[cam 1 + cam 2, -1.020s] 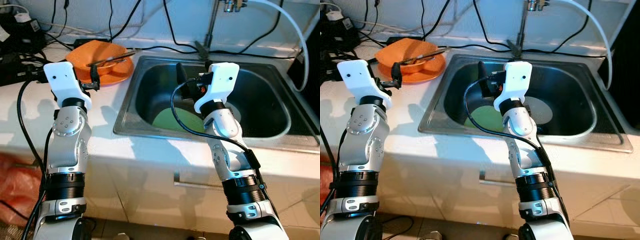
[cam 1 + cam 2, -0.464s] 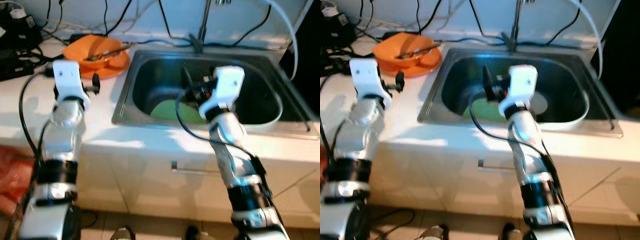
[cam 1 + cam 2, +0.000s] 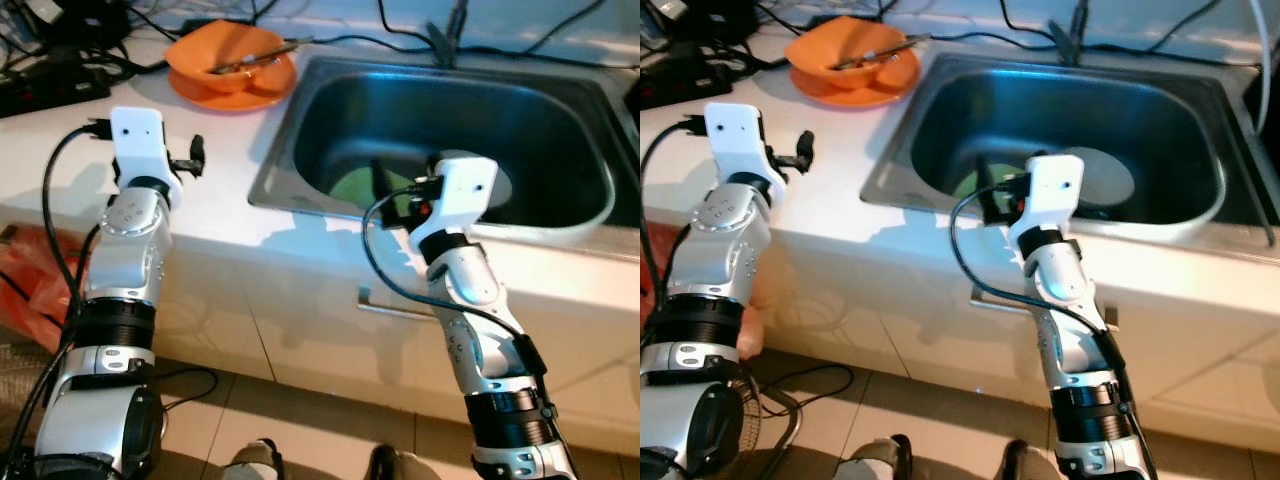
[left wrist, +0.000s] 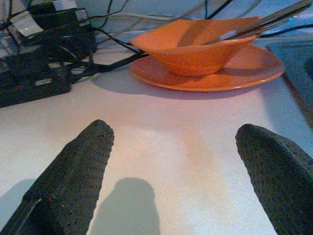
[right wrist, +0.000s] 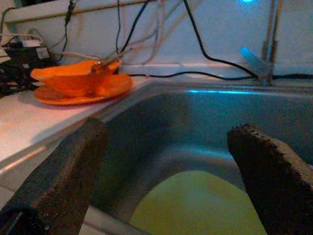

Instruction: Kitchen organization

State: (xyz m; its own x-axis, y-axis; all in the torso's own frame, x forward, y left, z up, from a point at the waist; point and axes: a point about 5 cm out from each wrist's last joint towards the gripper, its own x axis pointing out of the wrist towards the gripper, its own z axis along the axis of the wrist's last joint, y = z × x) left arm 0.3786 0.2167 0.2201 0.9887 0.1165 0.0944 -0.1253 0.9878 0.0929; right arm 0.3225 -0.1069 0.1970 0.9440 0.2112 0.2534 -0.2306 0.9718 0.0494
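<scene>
An orange bowl (image 3: 230, 62) holding metal utensils (image 4: 264, 22) sits on an orange plate (image 3: 245, 97) at the back left of the white counter (image 3: 190, 195). In the steel sink (image 3: 480, 110) lie a green plate (image 3: 352, 185) and a pale plate (image 3: 1100, 175). My left gripper (image 4: 173, 132) hovers open low over the counter, short of the orange dishes. Above the sink's front edge my right gripper (image 5: 168, 129) is open, pointing at the green plate (image 5: 200, 205). Neither holds anything.
Black power strips and tangled cables (image 3: 60, 85) crowd the counter's back left corner. A tap base (image 3: 445, 40) and more cables run behind the sink. A cabinet handle (image 3: 385, 305) is below the sink, and a red bag (image 3: 25, 295) lies low on the left.
The camera has tipped down, so more of the floor now shows. My right gripper has come back from over the basin to its front edge. Both grippers stay open.
</scene>
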